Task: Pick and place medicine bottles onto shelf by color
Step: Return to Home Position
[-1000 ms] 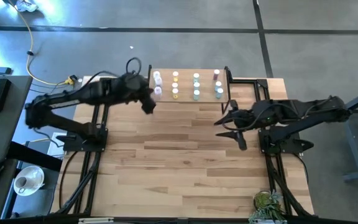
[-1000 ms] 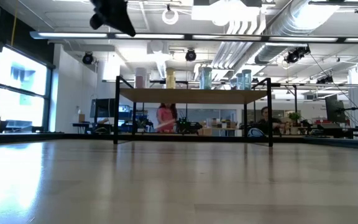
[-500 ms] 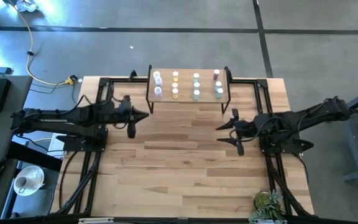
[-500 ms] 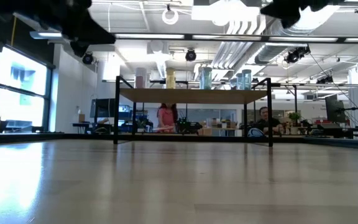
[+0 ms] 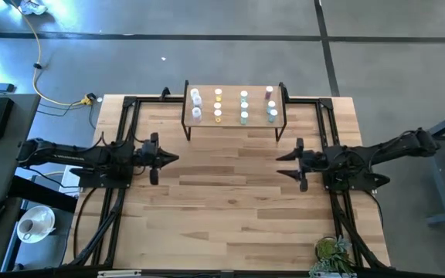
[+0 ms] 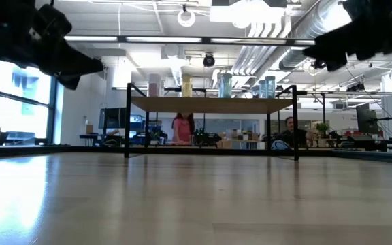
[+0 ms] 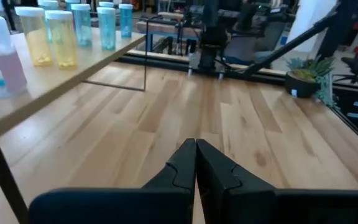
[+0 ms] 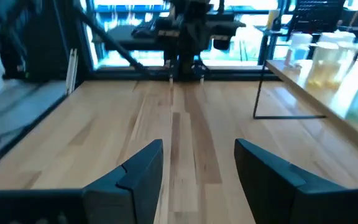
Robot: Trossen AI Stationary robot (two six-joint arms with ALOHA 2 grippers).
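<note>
On the shelf [image 5: 256, 108] at the table's [image 5: 230, 208] far edge, the bottles [image 5: 243, 106] stand upright in short columns. Both grippers hang over mid-table, facing each other. The shelf lies beyond and between them, neither clearly nearer. The left gripper [image 5: 174, 160] has its fingers pressed together, empty. The right gripper [image 5: 280, 164] is spread, empty. Sorting looks done, and only parking seems to remain.

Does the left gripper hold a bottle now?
No, the left gripper is shut with nothing in it, and the bottles stand on the shelf.
</note>
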